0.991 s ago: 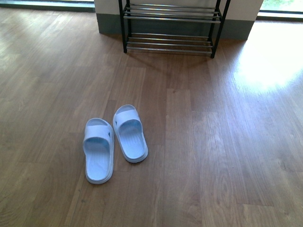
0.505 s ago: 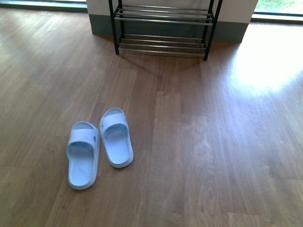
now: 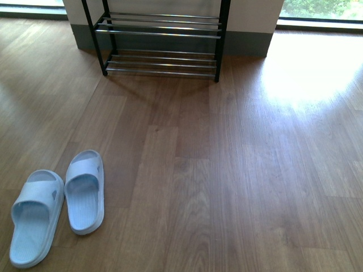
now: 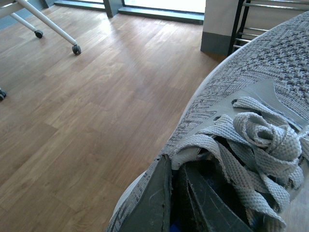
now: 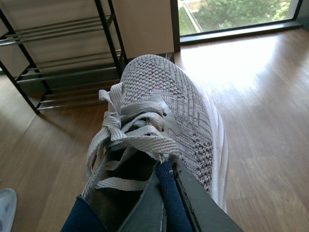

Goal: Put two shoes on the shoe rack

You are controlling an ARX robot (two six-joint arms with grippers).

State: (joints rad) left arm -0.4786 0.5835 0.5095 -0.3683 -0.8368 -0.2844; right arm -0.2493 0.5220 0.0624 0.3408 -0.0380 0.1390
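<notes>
Front view: shoe rack (image 3: 160, 33) sits upper left of centre. Your left gripper (image 4: 176, 193) pinches the left shoe (image 4: 260, 82), your right gripper (image 5: 170, 193) pinches the right shoe (image 5: 169, 92). Turn toward the rack, shoes level, skirt the slippers (image 3: 85, 190).

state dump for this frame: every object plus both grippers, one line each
shoe rack: upright against the wall, visible tiers hold no shoes.
slippers: pair flat on the floor, side by side, apart from the rack.
left gripper: shut on left-arm sneaker, laced.
right gripper: shut on right-arm sneaker, laced.
</notes>
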